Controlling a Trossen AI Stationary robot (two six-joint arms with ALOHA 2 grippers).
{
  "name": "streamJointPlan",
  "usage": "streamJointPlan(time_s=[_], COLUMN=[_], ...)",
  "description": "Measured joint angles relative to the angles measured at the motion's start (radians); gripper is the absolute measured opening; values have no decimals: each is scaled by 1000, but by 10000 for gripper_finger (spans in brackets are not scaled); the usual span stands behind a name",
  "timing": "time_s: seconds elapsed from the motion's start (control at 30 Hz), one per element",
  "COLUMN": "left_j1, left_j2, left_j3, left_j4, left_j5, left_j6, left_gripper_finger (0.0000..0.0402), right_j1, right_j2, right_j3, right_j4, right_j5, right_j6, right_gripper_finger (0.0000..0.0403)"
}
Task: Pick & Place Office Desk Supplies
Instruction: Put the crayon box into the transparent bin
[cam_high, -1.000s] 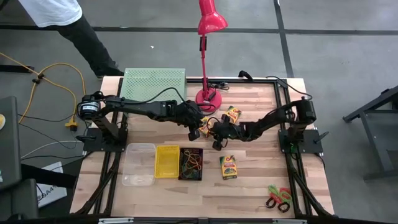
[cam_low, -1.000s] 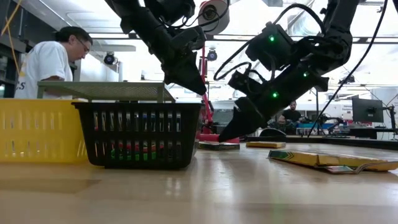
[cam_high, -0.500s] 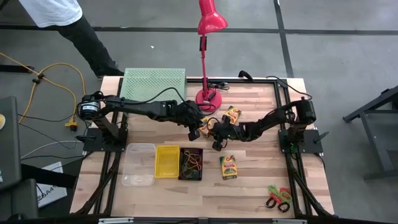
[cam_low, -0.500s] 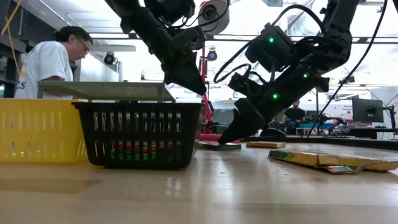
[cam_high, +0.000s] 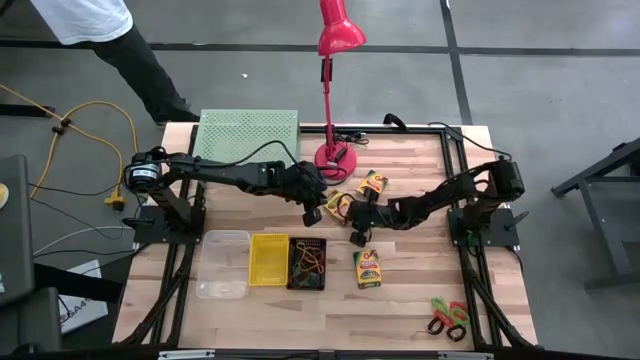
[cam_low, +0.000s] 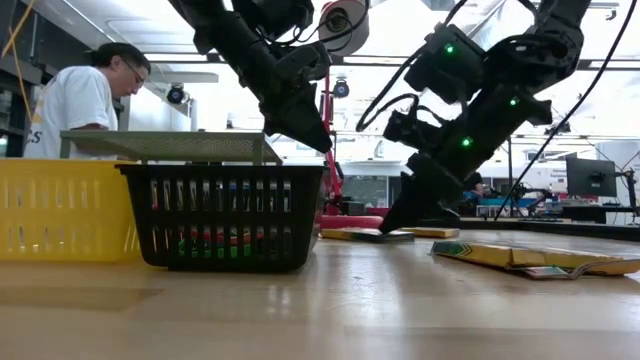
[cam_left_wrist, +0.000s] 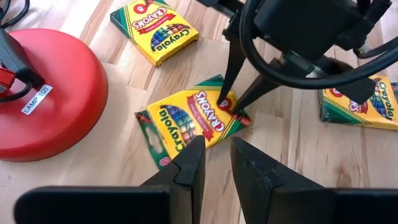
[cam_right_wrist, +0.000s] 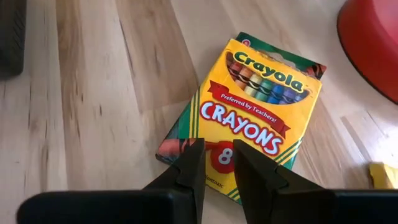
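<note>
Three crayon boxes lie on the tabletop (cam_high: 400, 300) near the red lamp base (cam_high: 331, 158): one (cam_high: 374, 183) just beside the base, one (cam_high: 337, 205) a little in front of it, one (cam_high: 368, 268) farther forward, beside the black mesh bin (cam_high: 307, 263). Right gripper (cam_left_wrist: 233, 107) is down on the middle box's corner, fingers slightly spread and touching the cardboard, pinching nothing yet as far as I can see. Left gripper (cam_high: 312, 214) hangs just above that box, narrowly parted and empty. My worry: fingertips this close to the edge may slide the flat box or flip it instead of lifting it, and both arms crowd together. Three bins, yellow (cam_high: 268, 259), black and clear (cam_high: 223, 264); a few pairs of scissors (cam_high: 447, 318) sit well away
</note>
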Motion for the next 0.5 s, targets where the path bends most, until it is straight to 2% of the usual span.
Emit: streamJointPlan(time_s=[0.5], left_j1=[0], left_j2=[0], left_j3=[0], left_j4=[0], left_j5=[0], left_j6=[0], left_gripper_finger=[71], right_j1=[1], right_j2=[-3], right_j3=[3], right_j4=[-108], right_j5=[-16], right_j6=[-49], right_gripper_finger=[70])
